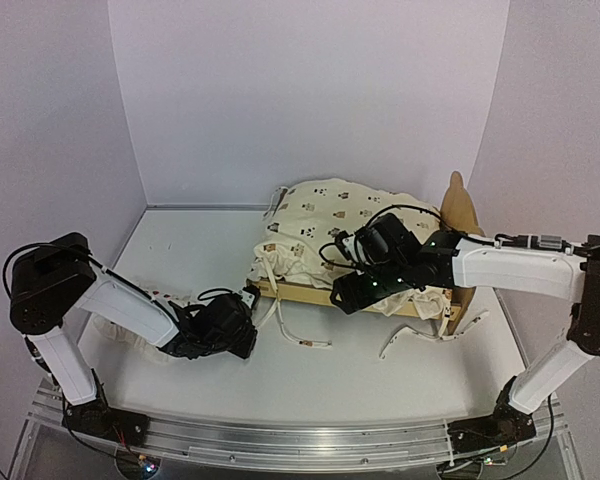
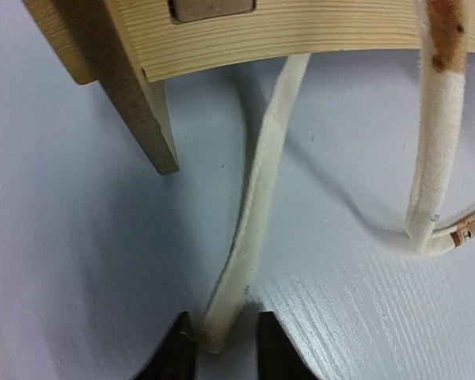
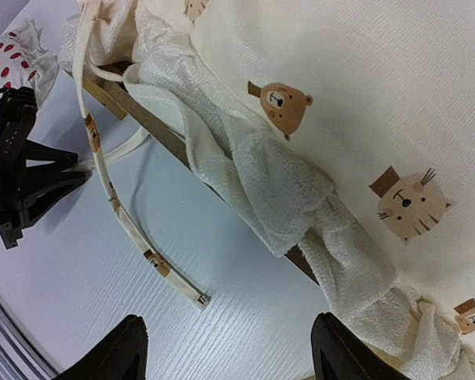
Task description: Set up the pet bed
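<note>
While I hold the left end effector (image 2: 226,352) low at the bed's 8 o'clock corner, its fingers straddle the loose end of a cream tie (image 2: 253,206). A sliver of surface shows beside the tie, so I'd call it parted, not clenched on the strap yet. My guess is it's there because that tie trails off the quilt and wants drawing clear of the frame. The pet bed (image 1: 305,292) sits toward 2 o'clock on the surface (image 1: 330,380), its ear-shaped headboard (image 1: 460,205) at the 3 o'clock end. The cream animal-print quilt (image 3: 364,95) is heaped over it and spills past the near rail, so I judge the bed far from made. The right end effector (image 3: 233,356) hovers by that near rail, fingers wide, grasping nothing; placed, I'd say, to take another loose tie. A red-dotted pillow (image 3: 16,59) lies off at 9 o'clock by my left forearm. The surface is white with a faint wood grain, and plain pale walls (image 1: 310,90) close it in on three sides.
</note>
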`<state>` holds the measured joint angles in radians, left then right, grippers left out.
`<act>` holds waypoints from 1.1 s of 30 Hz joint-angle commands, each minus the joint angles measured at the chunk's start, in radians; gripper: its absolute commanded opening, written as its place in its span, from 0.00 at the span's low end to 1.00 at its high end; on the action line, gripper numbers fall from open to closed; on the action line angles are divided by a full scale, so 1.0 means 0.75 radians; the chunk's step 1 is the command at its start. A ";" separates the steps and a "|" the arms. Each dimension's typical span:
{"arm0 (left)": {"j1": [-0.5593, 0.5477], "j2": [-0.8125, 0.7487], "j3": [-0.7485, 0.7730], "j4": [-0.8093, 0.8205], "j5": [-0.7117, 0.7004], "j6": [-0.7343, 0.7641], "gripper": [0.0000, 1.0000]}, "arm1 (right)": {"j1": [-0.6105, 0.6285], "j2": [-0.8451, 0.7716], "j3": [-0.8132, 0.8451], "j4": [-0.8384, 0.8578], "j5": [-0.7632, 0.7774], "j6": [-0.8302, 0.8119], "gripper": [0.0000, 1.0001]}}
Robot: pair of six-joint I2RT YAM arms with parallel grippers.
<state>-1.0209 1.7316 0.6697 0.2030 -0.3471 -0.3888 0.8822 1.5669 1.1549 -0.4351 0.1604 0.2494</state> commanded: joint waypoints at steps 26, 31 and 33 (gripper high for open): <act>-0.285 -0.596 0.026 -0.732 0.191 -0.303 0.00 | 0.118 0.287 0.224 0.054 -0.217 0.031 0.70; -0.338 -0.711 0.017 -0.809 0.233 -0.357 0.00 | 0.131 0.337 0.247 0.083 -0.300 0.052 0.69; -0.344 -0.731 0.009 -0.815 0.283 -0.364 0.00 | 0.137 0.352 0.255 0.087 -0.309 0.056 0.69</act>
<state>-1.2623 1.2346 0.6476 -0.3307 -0.2011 -0.6150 0.9700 1.8024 1.3031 -0.4008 -0.0187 0.2707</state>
